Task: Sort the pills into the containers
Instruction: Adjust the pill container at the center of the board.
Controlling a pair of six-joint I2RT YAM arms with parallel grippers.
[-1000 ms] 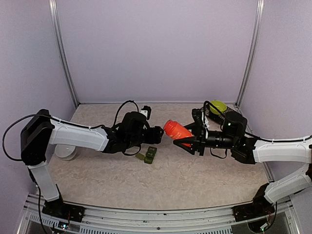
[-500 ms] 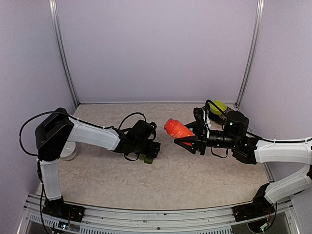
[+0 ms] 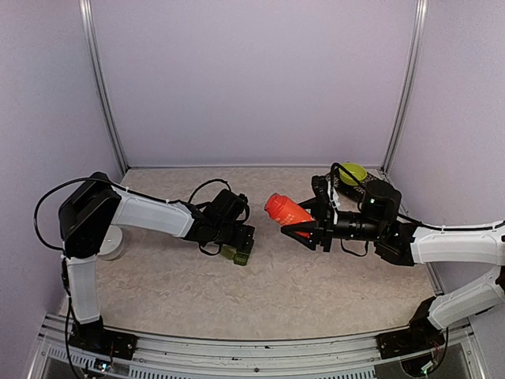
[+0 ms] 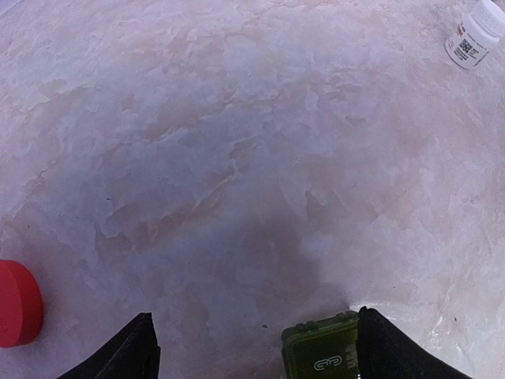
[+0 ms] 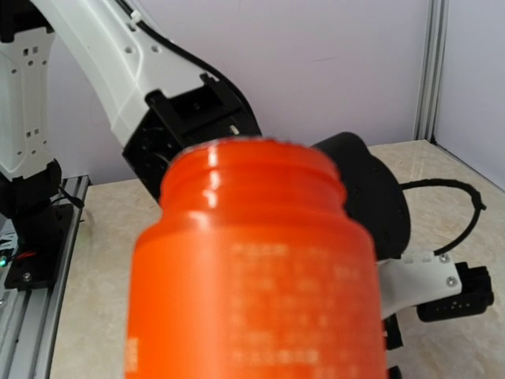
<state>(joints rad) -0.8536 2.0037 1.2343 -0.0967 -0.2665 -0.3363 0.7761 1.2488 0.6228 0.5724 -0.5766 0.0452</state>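
Containers [image 3: 239, 254], a small dark green strip of joined square lidded compartments, lie on the pale marbled table [image 3: 316, 292] near its middle, seen from the top camera. The left claw [image 3: 239, 241] hangs right over the strip, and from this height I cannot tell whether it touches it. Well to the right, the right claw [image 3: 304, 222] grips an orange plastic bottle [image 3: 285, 210] by its lower end and holds it clear of the table, tilted, with its mouth pointing left towards the left arm. A yellow-green bowl [image 3: 353, 172] sits in the far right corner, behind the right arm. A white round object [image 3: 107, 245] stands by the left arm's elbow, partly hidden.

From the left wrist, the left claw [image 4: 252, 355] stands wide apart, its two black fingers [image 4: 126, 351] spread to either side with nothing clamped. One lid of the strip [image 4: 319, 357], bearing a pale mark, lies between them, just beside the finger on the picture's right; contact is unclear. A red round cap [image 4: 16, 304] shows at the left edge, and a small white labelled bottle [image 4: 472, 35] lies far off at the upper right.

From the right wrist, the orange bottle [image 5: 252, 268] fills the picture, uncapped, its rim uppermost. The claw's own fingers are hidden behind it.
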